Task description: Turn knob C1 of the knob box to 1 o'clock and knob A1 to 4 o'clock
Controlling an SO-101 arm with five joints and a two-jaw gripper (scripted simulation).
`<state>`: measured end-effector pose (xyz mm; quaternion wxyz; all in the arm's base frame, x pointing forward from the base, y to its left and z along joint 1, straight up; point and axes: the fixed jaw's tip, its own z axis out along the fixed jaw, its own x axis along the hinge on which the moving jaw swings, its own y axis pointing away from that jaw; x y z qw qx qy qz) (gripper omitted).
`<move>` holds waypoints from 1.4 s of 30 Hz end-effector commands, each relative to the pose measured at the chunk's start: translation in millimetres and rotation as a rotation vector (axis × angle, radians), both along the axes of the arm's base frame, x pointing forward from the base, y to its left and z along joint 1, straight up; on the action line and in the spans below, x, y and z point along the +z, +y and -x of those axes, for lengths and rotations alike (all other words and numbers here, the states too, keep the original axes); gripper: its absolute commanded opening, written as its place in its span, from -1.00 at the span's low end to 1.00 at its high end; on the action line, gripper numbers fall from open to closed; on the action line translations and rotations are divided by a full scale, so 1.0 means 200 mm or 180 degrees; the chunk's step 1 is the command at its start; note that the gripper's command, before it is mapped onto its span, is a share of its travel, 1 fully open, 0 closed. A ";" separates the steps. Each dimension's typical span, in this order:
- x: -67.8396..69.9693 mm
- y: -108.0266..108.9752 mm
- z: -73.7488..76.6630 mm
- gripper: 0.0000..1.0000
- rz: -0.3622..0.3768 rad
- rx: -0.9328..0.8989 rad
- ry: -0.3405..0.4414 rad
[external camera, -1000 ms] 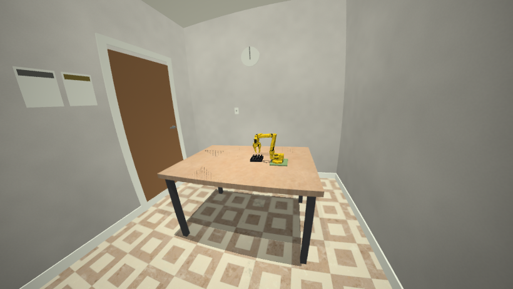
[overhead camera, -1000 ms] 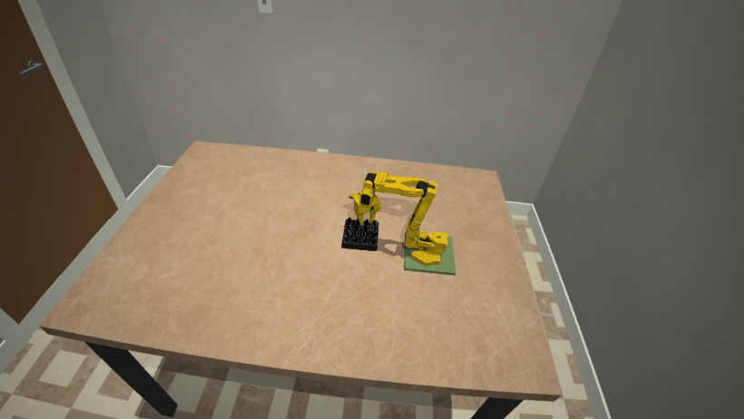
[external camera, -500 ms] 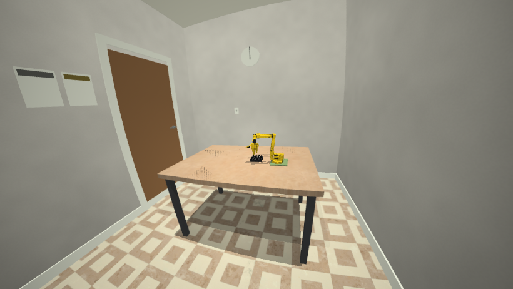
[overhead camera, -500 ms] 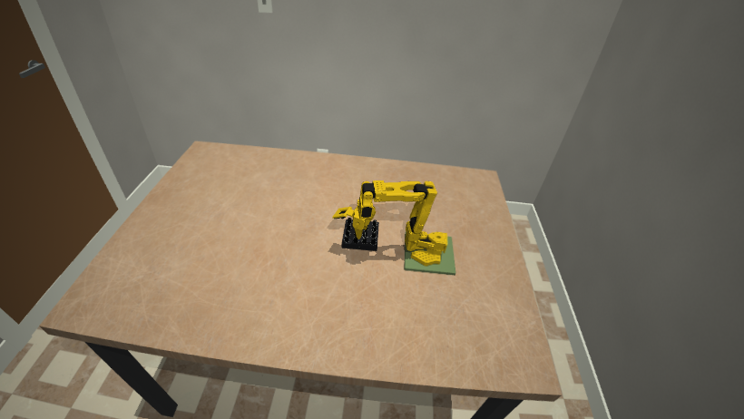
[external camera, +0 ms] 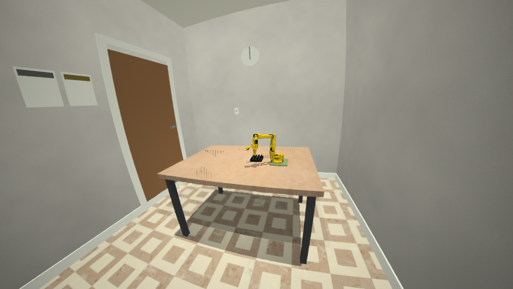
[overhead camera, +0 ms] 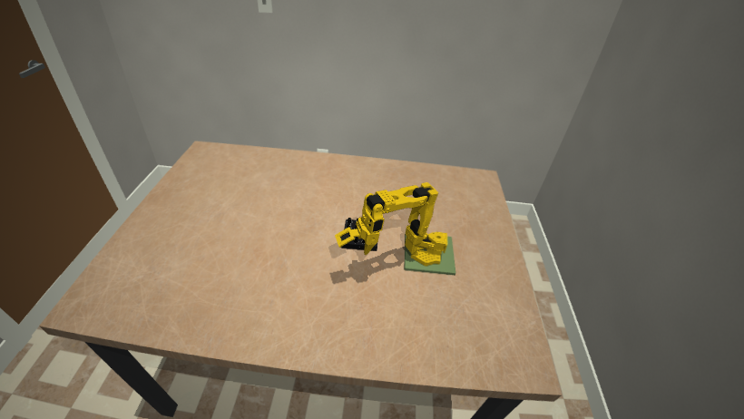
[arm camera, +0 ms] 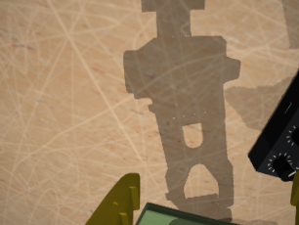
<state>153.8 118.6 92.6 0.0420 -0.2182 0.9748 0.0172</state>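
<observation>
The black knob box (overhead camera: pixel 356 244) (external camera: pixel 255 159) lies on the table just left of the arm's base. In the top view the arm hides most of it. In the wrist view only one corner of the knob box (arm camera: pixel 281 137) shows at the right edge, with one or two knobs and their white marks. I cannot read any knob's pointing. My yellow gripper (overhead camera: pixel 355 245) (external camera: pixel 251 152) (arm camera: pixel 215 187) points down at the box's near side. It is open, its jaws spread apart, and the table and the green base mat's edge show between them.
The arm stands on a green base mat (overhead camera: pixel 442 265) (external camera: pixel 281 163) (arm camera: pixel 195 223) right of the box. The arm's shadow falls on the wooden table (overhead camera: pixel 208 249). A door and walls stand around the table.
</observation>
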 end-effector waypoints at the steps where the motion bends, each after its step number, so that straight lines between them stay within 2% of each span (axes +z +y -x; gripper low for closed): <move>1: 0.01 0.08 0.06 -0.28 0.0039 0.0586 0.0018; 6: 0.02 0.15 0.12 -0.23 0.0044 0.1138 -0.0017; 12: 0.03 0.18 0.15 -0.20 0.0046 0.1434 -0.0036; 42: 0.03 0.19 0.16 -0.20 0.0046 0.1471 -0.0038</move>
